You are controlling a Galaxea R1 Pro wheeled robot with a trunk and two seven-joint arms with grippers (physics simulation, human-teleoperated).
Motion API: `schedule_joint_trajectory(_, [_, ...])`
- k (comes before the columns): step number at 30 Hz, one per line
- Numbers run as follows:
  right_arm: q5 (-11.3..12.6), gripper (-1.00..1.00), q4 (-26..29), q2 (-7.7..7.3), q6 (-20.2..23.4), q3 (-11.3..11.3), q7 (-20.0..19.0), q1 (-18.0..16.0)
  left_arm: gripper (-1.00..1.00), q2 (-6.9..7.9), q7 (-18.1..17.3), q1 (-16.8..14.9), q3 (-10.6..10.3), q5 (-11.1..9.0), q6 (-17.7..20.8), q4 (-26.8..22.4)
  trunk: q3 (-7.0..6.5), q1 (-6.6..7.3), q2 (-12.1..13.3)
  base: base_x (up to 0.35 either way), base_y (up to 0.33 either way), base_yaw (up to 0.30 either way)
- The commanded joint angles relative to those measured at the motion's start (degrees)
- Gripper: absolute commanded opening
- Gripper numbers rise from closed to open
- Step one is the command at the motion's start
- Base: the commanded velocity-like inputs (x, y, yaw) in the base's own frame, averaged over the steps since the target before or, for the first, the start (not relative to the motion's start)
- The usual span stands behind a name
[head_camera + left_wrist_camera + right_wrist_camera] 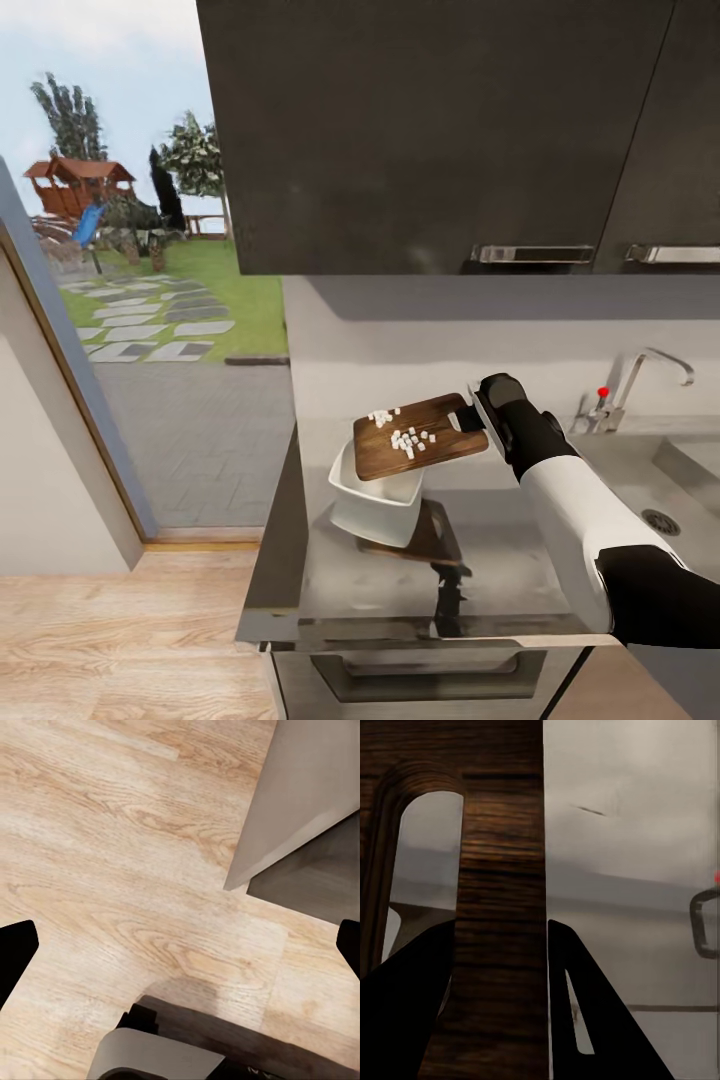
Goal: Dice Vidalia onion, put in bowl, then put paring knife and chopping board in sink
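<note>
In the head view, the right gripper [478, 410] holds the board [420, 437] by its handle end, lifted above the countertop [480, 560]. The board is tilted, with its low end over the bowl [378, 500]. White onion pieces [405, 438] lie on the board, some near the low edge. The bowl stands on the countertop, just under the board. The sink [655, 480] is at the right, with the tap [625, 385] behind it. Dark cabinets [450, 130] hang above.

In the left wrist view, the left gripper [180, 945] is open, its two fingertips [15, 952] far apart at the picture's edges. Below it is a wooden floor [112, 870].

In the right wrist view, the right gripper's jaws are closed on the board [499, 945], one dark finger [405, 1012] on each side of the wood next to the handle slot [424, 870].
</note>
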State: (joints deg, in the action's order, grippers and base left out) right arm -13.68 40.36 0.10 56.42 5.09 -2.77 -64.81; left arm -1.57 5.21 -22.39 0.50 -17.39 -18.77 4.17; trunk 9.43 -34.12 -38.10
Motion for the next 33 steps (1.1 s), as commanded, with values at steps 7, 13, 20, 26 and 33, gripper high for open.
schedule_joint_trajectory(7, [-0.7,-1.00,0.0,-0.01,0.2,0.1,-0.3,0.0,1.00,-0.02,0.1,-0.1,0.0,0.0,-0.4,0.2,-1.17,1.53,2.7,0.000,0.000,0.000])
schedule_joint_trajectory(13, [-0.9,-1.00,0.0,-0.01,0.2,0.1,-0.3,0.0,1.00,-0.02,0.1,-0.1,0.0,0.0,-0.4,0.2,-2.24,2.84,5.1,0.000,0.000,0.000])
schedule_joint_trajectory(20, [-0.9,-1.00,0.0,-0.01,0.2,0.1,-0.2,0.0,1.00,-0.02,0.1,-0.1,0.0,-0.1,-0.4,0.2,-3.50,4.38,8.0,0.000,0.000,0.000])
schedule_joint_trajectory(26, [-0.9,-1.00,0.0,-0.01,0.2,0.1,-0.3,0.0,1.00,-0.02,0.1,-0.1,0.0,-0.1,-0.4,0.2,-3.86,4.82,8.8,0.000,0.000,0.000])
schedule_joint_trajectory(33, [-0.9,-1.00,0.0,-0.01,0.3,0.1,-0.2,0.0,1.00,-0.02,0.1,-0.1,0.0,-0.1,-0.4,0.2,-4.94,6.14,11.2,0.000,0.000,0.000])
